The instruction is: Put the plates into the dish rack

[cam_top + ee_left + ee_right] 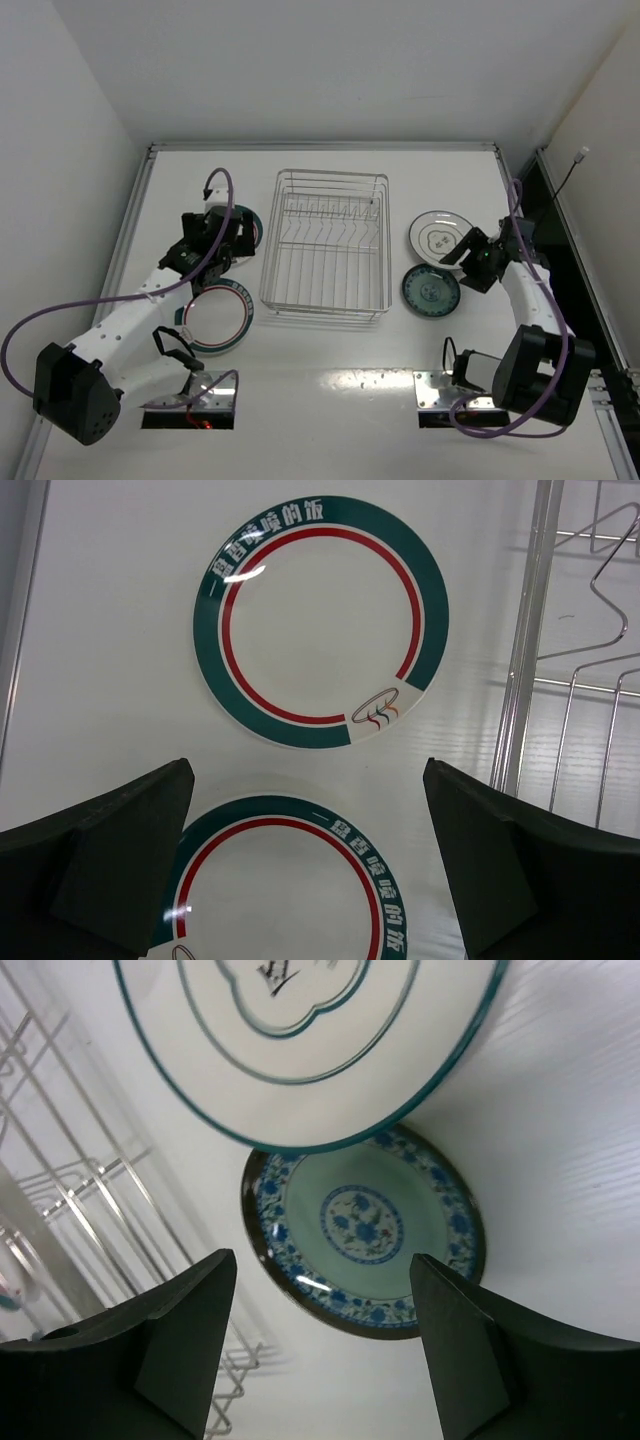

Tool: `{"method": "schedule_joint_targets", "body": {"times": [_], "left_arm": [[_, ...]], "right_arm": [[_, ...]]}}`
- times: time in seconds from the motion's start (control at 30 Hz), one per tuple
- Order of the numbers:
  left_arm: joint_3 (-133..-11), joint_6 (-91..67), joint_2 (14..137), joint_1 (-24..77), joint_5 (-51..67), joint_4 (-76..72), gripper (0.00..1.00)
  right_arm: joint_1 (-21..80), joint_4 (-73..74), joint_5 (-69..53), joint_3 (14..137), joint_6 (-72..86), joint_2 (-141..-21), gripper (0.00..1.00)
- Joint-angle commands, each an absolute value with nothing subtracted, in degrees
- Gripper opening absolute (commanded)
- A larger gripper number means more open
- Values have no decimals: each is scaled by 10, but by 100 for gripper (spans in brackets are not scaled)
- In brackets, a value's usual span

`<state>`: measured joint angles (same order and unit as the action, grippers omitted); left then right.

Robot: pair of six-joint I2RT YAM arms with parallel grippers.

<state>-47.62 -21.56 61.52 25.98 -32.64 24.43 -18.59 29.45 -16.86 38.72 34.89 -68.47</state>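
The dish rack (325,245) stands mid-table with nothing in it. Left of it lie two white plates with green rim bands: one (218,317) near the front, the other (248,228) mostly hidden under my left gripper (226,248). In the left wrist view my left gripper (308,780) is open, hovering above one banded plate (280,890), with the second (320,620) beyond. Right of the rack are the white plate with a dark motif (438,232) and the teal-blue plate (431,290). My right gripper (472,262) is open and empty, with the teal-blue plate (365,1230) ahead of its fingers and the motif plate (300,1040) beyond it.
The rack's wire side (585,680) runs close on the right of my left gripper, and its wires (70,1190) show left of my right gripper. A raised rail (135,220) borders the table's left edge. White walls enclose the table.
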Motion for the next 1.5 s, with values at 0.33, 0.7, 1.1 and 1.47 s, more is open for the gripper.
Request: {"method": "schedule_joint_targets", "body": {"times": [0.33,0.7,1.1,1.47], "left_arm": [[-506,-223,647,254,-316,240,100],[-494,-229,570,254,-356,250,100],[-494,-234,557,254,-372,261,100],[-494,-234,546,254,-372,261,100]], "right_arm": [[-251,315,-162,492,362,-833,77],[-276,222,-267,468,422,-930,64],[-275,127,-166,452,516,-943,28],[-226,149,-51,480,469,-838,0]]}}
